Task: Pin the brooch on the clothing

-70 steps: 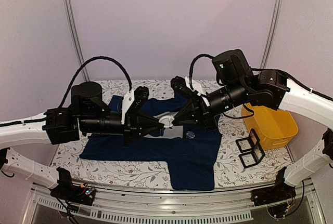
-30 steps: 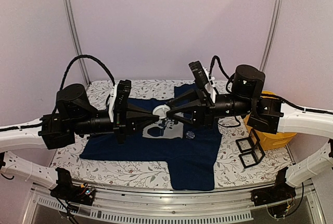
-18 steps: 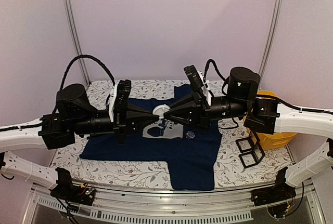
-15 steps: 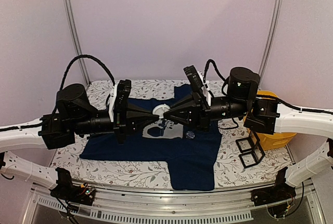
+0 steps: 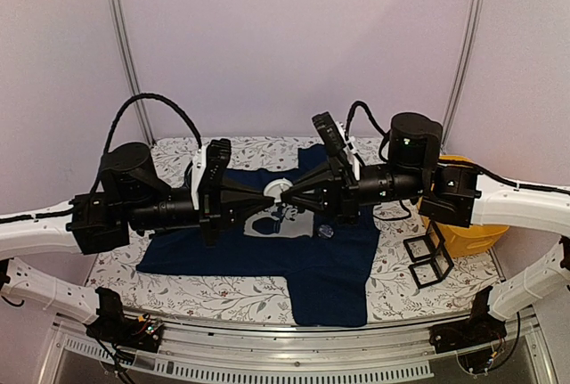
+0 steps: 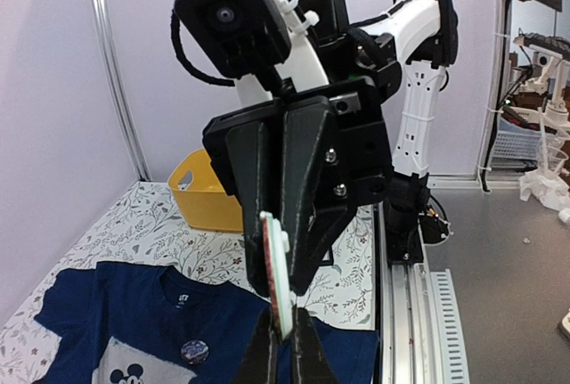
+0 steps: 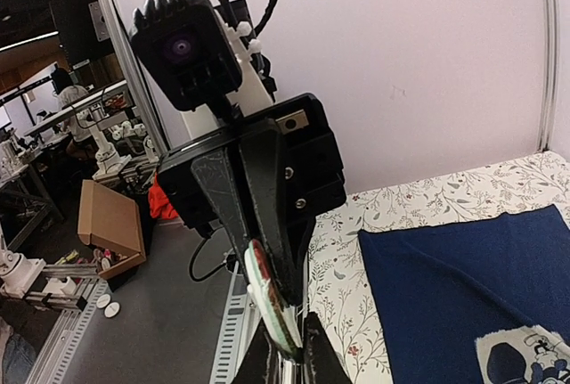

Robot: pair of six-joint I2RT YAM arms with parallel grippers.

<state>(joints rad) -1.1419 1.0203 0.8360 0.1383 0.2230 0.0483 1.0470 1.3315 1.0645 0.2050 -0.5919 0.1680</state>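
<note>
The brooch point(image 5: 277, 189), a pale round disc, hangs in mid-frame of the top view, above the T-shirt point(image 5: 329, 268) and clear of it. The left gripper point(image 5: 268, 195) and right gripper point(image 5: 286, 195) meet on it tip to tip. Both wrist views show it edge-on, each claw's fingers closed almost together on its rim, one pair from the left and the other from the right.

About two seconds ago both claws were angled down over the shirt's pale chest print point(image 5: 283, 222). Now the arms lie nearly level and the disc is raised. Over the last half second hardly anything has shifted.

The shirt lies flat at lower centre on the flowered table cover point(image 5: 178, 286), with a second small round badge point(image 5: 326, 232) on it. A yellow bin point(image 5: 472, 215) and a black wire frame point(image 5: 426, 255) crowd the right edge. Bare cover shows at lower left.
</note>
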